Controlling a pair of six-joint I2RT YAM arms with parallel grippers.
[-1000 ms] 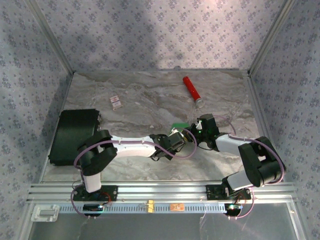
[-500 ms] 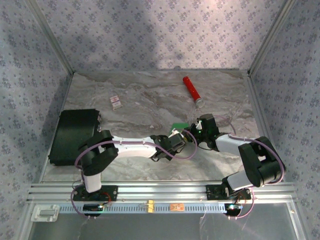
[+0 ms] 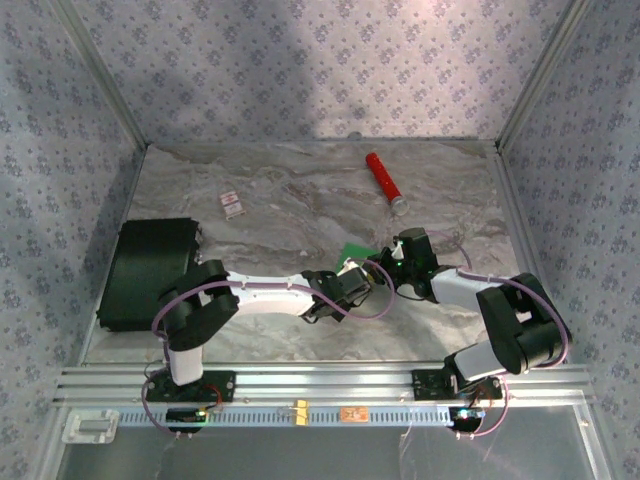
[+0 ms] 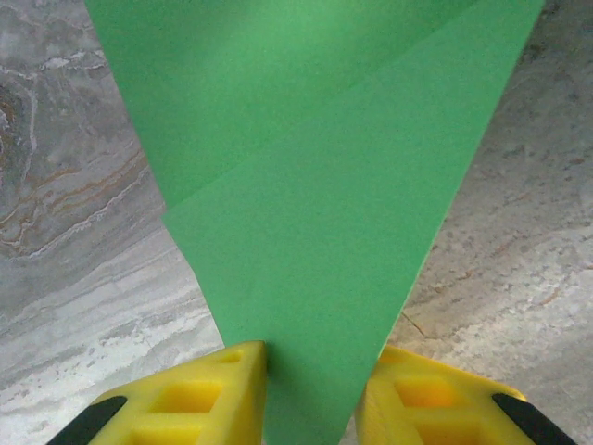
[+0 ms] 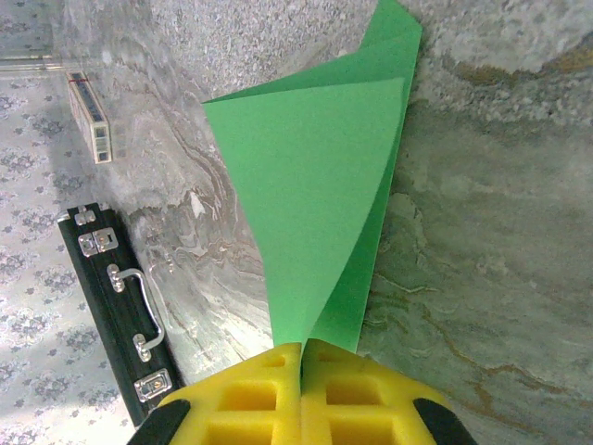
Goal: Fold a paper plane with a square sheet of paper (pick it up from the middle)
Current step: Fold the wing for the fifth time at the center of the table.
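Thin bright green creased square sheet of paper [image 3: 354, 252] is at the middle of the grey marbled table [image 3: 290, 190], toward the near side, between the two arm tips. Right end effector [image 5: 301, 357] is fully closed, pinching the sheet's folded end. Left end effector [image 4: 311, 375] is partly open, its yellow fingers [image 4: 218, 389] either side of the sheet's pointed corner, one touching the paper's edge.

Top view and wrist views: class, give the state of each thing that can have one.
paper: folded to a point, layers gaping.
left gripper: open, the paper's point between its fingers.
right gripper: shut on paper.
case: shut, lying flat.
cylinder: lying on its side.
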